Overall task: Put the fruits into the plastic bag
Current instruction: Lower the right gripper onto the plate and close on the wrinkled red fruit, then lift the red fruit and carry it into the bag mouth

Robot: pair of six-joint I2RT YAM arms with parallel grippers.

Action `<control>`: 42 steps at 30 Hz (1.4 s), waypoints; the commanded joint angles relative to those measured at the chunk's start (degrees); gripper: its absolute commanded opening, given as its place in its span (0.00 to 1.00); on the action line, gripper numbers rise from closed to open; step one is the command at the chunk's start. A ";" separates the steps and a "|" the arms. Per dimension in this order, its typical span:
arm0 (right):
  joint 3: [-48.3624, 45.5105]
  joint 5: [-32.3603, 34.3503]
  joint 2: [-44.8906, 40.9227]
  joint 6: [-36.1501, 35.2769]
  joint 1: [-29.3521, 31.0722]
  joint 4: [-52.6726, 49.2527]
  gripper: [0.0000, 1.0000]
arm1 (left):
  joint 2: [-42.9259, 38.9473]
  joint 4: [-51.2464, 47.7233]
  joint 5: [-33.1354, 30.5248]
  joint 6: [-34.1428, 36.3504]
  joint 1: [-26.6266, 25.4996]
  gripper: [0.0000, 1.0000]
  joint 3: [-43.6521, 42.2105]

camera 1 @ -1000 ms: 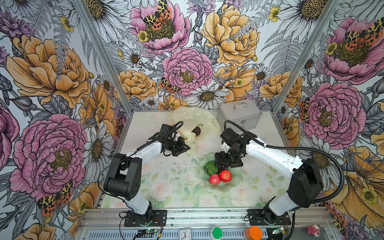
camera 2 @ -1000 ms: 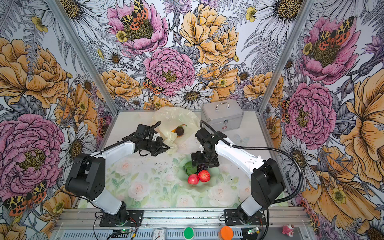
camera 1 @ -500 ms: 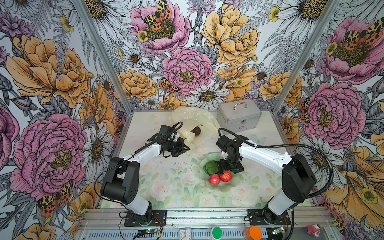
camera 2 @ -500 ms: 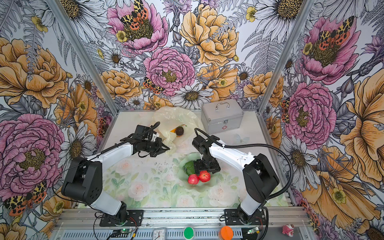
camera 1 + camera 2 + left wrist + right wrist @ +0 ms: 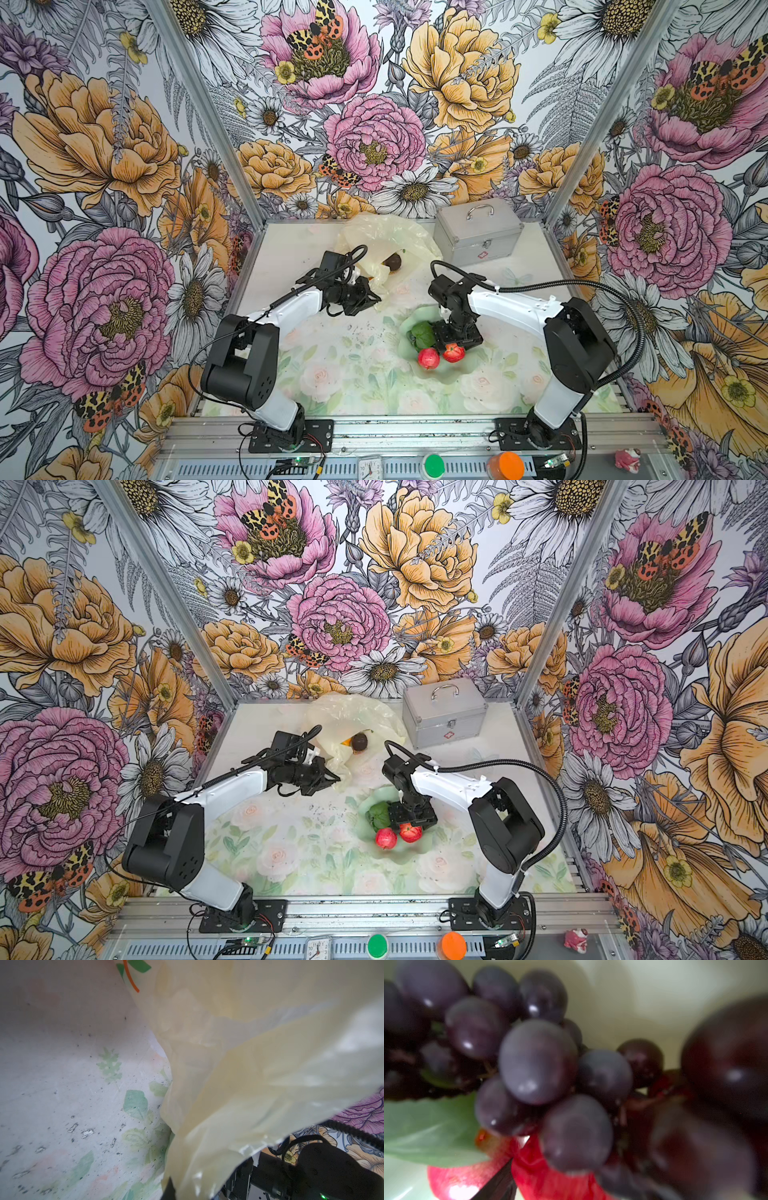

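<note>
A: Any lettering?
B: Just a red mark (image 5: 482, 255) on the silver case (image 5: 478, 232), too small to read, and an orange-green print (image 5: 133, 974) on the plastic bag (image 5: 386, 237).
A: The tools?
B: Left tool (image 5: 376, 298) is pressed together on the bag's edge; a dark fruit (image 5: 392, 261) sits in the bag's mouth. Right tool (image 5: 455, 340) hangs over the dish (image 5: 436, 374), covering the grapes (image 5: 537, 1061) beside 2 red apples (image 5: 428, 358) and a leaf (image 5: 423, 332); its spread I cannot tell.
</note>
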 commanded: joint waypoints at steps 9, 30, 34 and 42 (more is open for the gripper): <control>1.41 -0.74 -3.76 -0.04 0.30 -1.35 0.59 | -0.82 1.45 -1.73 -0.89 -0.18 0.00 -0.49; 22.08 -26.00 0.55 12.51 -8.98 19.30 0.59 | -1.27 -0.66 -0.73 -1.11 -1.09 0.00 2.40; 28.92 -25.31 8.04 12.35 -9.05 21.42 0.59 | -1.92 -1.13 -0.90 -1.15 -1.06 0.00 2.41; 42.06 -23.44 24.01 15.59 -8.86 29.01 0.58 | -2.22 -1.32 -1.62 -1.63 -1.31 0.00 2.32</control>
